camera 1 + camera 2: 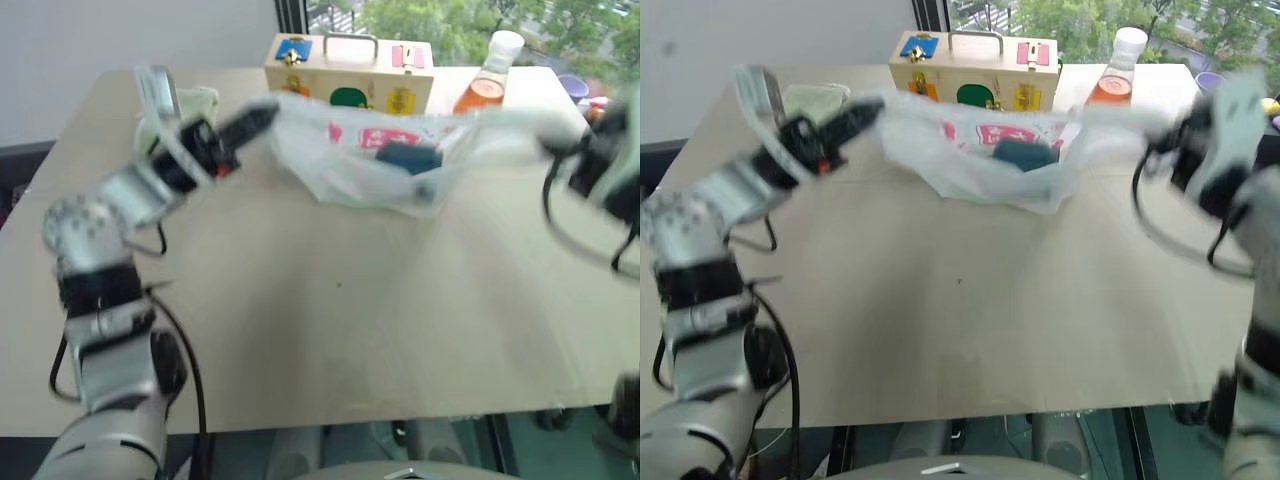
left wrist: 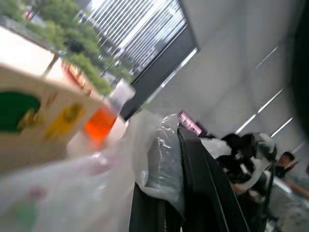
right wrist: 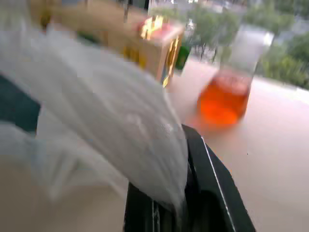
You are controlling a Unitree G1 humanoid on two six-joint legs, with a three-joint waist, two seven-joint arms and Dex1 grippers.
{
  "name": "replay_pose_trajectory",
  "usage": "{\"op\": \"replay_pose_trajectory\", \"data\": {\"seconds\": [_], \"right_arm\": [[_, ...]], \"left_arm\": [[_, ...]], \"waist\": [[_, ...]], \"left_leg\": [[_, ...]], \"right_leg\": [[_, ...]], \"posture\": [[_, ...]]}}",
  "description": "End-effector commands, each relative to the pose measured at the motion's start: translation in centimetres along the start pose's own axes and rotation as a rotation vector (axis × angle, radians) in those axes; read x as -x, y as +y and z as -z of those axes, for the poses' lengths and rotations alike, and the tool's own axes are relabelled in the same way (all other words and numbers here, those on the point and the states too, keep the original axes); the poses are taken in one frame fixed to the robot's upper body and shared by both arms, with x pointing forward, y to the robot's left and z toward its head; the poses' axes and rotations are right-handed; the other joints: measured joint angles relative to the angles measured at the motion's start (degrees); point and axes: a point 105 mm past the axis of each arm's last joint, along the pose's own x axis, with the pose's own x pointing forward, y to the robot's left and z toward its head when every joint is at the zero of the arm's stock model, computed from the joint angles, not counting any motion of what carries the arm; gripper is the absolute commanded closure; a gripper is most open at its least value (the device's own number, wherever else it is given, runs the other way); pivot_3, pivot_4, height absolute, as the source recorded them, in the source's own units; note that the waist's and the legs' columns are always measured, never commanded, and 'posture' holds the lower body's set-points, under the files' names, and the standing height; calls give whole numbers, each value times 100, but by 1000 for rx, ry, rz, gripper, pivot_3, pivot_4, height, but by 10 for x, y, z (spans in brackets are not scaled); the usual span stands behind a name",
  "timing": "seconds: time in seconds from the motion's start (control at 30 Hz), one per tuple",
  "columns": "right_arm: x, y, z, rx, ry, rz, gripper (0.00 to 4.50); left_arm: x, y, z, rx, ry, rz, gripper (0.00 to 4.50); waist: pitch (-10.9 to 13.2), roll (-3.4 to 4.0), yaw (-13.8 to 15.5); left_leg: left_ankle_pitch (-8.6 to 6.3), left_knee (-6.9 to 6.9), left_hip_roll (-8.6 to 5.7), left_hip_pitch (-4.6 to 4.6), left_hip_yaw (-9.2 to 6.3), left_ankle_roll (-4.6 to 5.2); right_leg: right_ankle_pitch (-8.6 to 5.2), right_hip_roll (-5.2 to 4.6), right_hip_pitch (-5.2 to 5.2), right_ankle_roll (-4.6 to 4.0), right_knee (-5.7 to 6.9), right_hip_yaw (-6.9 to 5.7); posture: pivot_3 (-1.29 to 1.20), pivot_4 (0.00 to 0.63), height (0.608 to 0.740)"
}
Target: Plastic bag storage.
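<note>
The plastic bag, thin translucent white with red-pink print, hangs stretched between my two grippers above the far half of the table. A dark teal object shows through its sagging middle. My left gripper is shut on the bag's left end. On the other side, my right gripper is shut on the right end. In the left wrist view, crinkled film is pinched between the black fingers. The right wrist view shows the bag bunched into the black fingers.
A wooden box with coloured shapes and a handle stands at the table's far edge. A bottle of orange liquid stands to its right. A folded pale green cloth lies behind my left arm. Bare tan tabletop spreads in front of the bag.
</note>
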Motion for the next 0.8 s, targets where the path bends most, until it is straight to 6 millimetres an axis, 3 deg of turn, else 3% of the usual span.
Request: {"op": "replay_pose_trajectory", "data": {"seconds": [0.03,0.1,0.23,0.33,0.43,0.53,0.67,0.7,0.77,0.8], "right_arm": [[19,52,30,73,92,-137,4500],[16,62,55,98,171,-157,4500],[-1,53,84,141,218,-69,4500],[-6,61,82,79,129,-99,4500],[-1,66,77,51,59,-144,4500],[6,63,75,27,-5,-135,3578],[24,61,77,36,-19,-163,1711],[31,62,79,45,-9,-181,995],[43,66,82,54,0,-227,50],[49,67,83,53,3,-241,12]], "left_arm": [[10,-1,22,-72,61,-56,4489],[12,14,43,-112,122,-133,4489],[15,32,71,-258,218,-227,4489],[24,35,78,-357,166,-276,4489],[34,21,80,-366,118,-202,4489],[47,16,84,-378,109,-209,3642],[67,10,93,-388,149,-198,1791],[71,8,95,-392,170,-197,1107],[79,6,102,-401,212,-190,180],[84,5,105,-404,229,-187,75]], "waist": [[-4,-6,22],[-1,-15,21],[-8,-9,-33],[-17,-14,-34],[-23,-20,0],[-31,-19,63],[-32,-17,138],[-32,-17,140],[-32,-17,150],[-33,-17,149]], "left_leg": [[-10,8,-4,17,-3,19],[-12,18,0,103,-5,22],[-26,48,9,227,-7,-4],[-28,40,54,224,-10,-6],[-12,50,47,217,21,24],[-13,20,50,162,16,23],[-19,-7,48,126,23,25],[-21,-8,48,126,24,28],[-23,-6,48,128,28,30],[-23,-6,48,129,29,30]], "right_leg": [[0,-1,15,0,7,0],[-19,7,103,4,3,-2],[-26,9,227,3,-33,-2],[-24,2,243,-1,-95,-36],[39,4,228,2,-76,-16],[51,19,170,-2,-79,-26],[44,17,130,-3,-86,-24],[43,17,130,-2,-88,-24],[39,15,131,-5,-88,-22],[28,16,131,-21,-88,-21]], "posture": [[0,150,740],[0,150,740],[0,150,740],[0,150,740],[0,150,740],[0,150,740],[0,150,740],[0,150,740],[0,150,740],[0,150,740]]}}
